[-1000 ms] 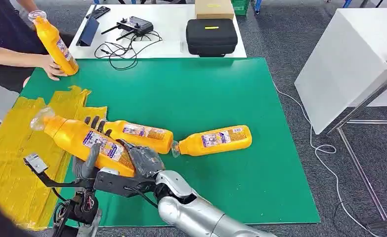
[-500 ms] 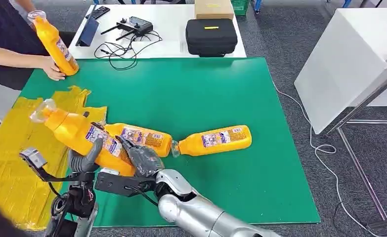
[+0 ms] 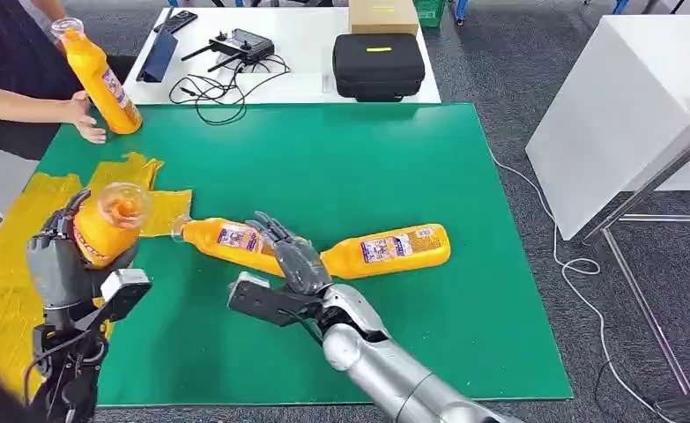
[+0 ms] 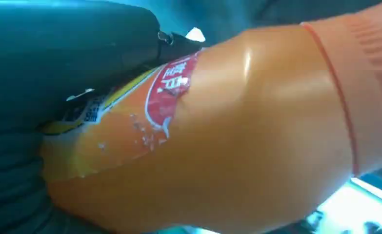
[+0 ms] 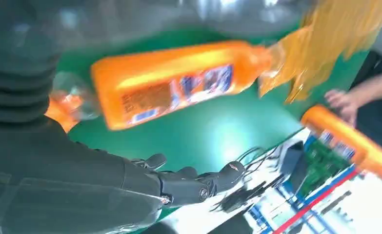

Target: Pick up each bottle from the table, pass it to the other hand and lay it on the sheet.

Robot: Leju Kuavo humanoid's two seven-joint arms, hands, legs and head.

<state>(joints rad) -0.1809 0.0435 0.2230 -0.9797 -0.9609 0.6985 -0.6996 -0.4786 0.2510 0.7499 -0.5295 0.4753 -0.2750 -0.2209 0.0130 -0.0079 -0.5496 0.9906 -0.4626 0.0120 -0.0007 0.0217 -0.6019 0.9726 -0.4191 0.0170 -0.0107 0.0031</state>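
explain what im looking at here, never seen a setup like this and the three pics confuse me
This is a humanoid robot filmed by its own cameras. The wide picture looks down from its head; the two close-ups come from cameras at its wrists. Its left hand holds an orange bottle, the orange mass in the left wrist picture. Its right hand is open above two more bottles lying on the green mat. A yellow sheet lies at the left. A person's hand is open beside a fourth bottle.
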